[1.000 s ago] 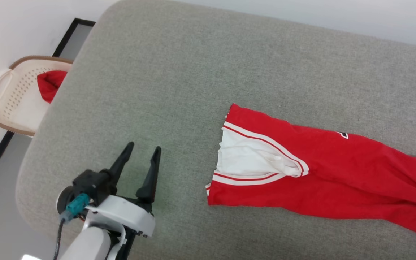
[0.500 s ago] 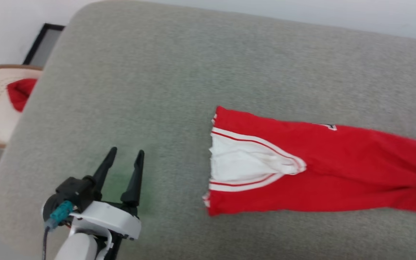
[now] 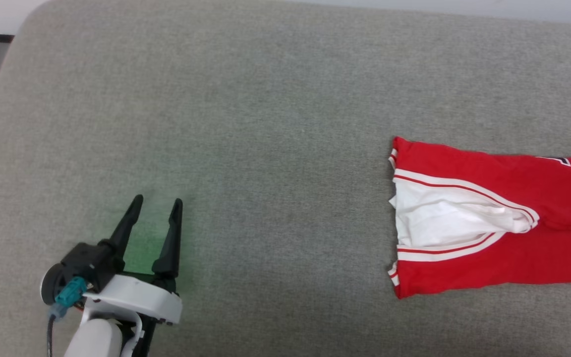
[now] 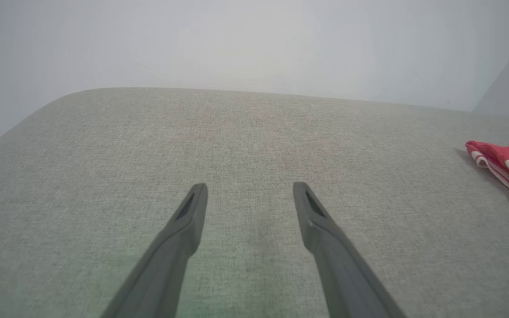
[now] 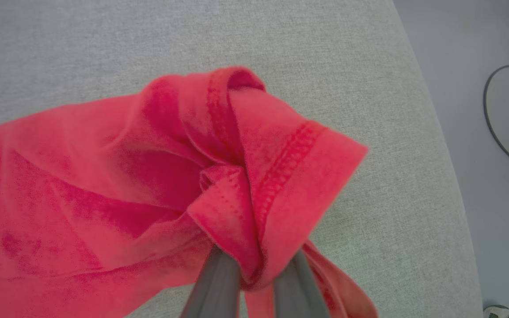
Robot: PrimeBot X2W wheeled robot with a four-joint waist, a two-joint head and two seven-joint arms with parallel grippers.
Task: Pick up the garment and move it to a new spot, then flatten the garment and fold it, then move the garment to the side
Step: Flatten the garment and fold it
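My left tool point(image 3: 158, 199) hangs over the near left part of the grey fabric-covered counter point(image 3: 285, 124). Its two long dark fingers are spread wide with nothing between them, and bare cloth surface shows in the gap in the left wrist view point(image 4: 249, 186).

The red jersey garment with a white sleeve and white stripe trim point(image 3: 488, 238) lies stretched along the right part of the counter, well apart from that tool. Its white sleeve opening faces left and its body runs off the head view's right side. A bit of black, white-edged print shows near its far edge.

My right tool point(image 5: 256, 265) is closed on the garment's bunched red stitched hem point(image 5: 148, 176), close to the counter's rounded right edge point(image 5: 413, 132). A dark cable point(image 5: 497, 132) lies on the grey floor beyond that edge.
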